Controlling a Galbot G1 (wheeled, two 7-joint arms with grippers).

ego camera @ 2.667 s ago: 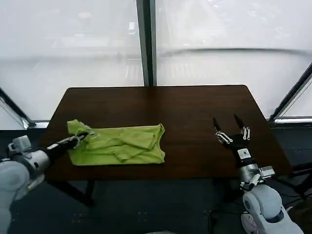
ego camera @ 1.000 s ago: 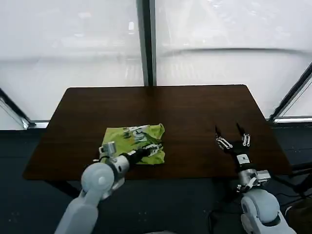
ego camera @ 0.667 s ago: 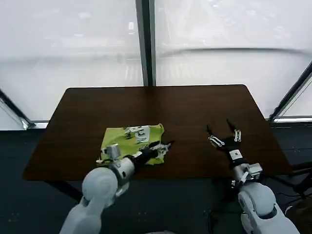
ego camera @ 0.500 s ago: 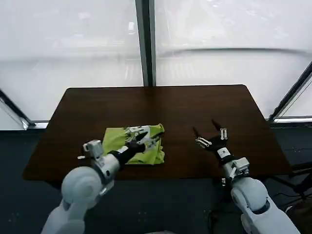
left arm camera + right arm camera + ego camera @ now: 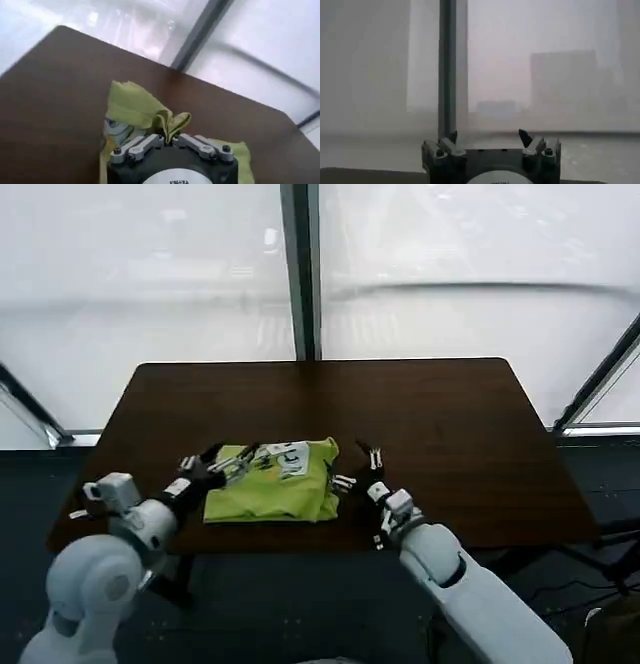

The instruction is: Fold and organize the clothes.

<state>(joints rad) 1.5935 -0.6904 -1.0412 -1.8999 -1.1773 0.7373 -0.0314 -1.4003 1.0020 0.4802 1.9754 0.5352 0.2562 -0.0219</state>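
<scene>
The lime-green T-shirt (image 5: 285,496) lies folded into a small bundle near the table's front edge, with a white print (image 5: 285,452) showing on its far side. My left gripper (image 5: 228,462) is at the shirt's left end. In the left wrist view it (image 5: 167,138) is shut on a raised fold of the green fabric (image 5: 135,102). My right gripper (image 5: 357,468) stands open just off the shirt's right edge, with nothing between its fingers. In the right wrist view that gripper (image 5: 488,136) faces the window with its fingertips (image 5: 524,135) wide apart.
The dark brown table (image 5: 420,404) is bare behind and to the right of the shirt. Large frosted windows with a dark post (image 5: 300,264) stand behind the table. The table's front edge (image 5: 300,544) runs close to both arms.
The shirt went from spread wide to a compact bundle with its print up. My left gripper drew back left, keeping hold of fabric. My right arm swung in from the far right to the shirt's edge.
</scene>
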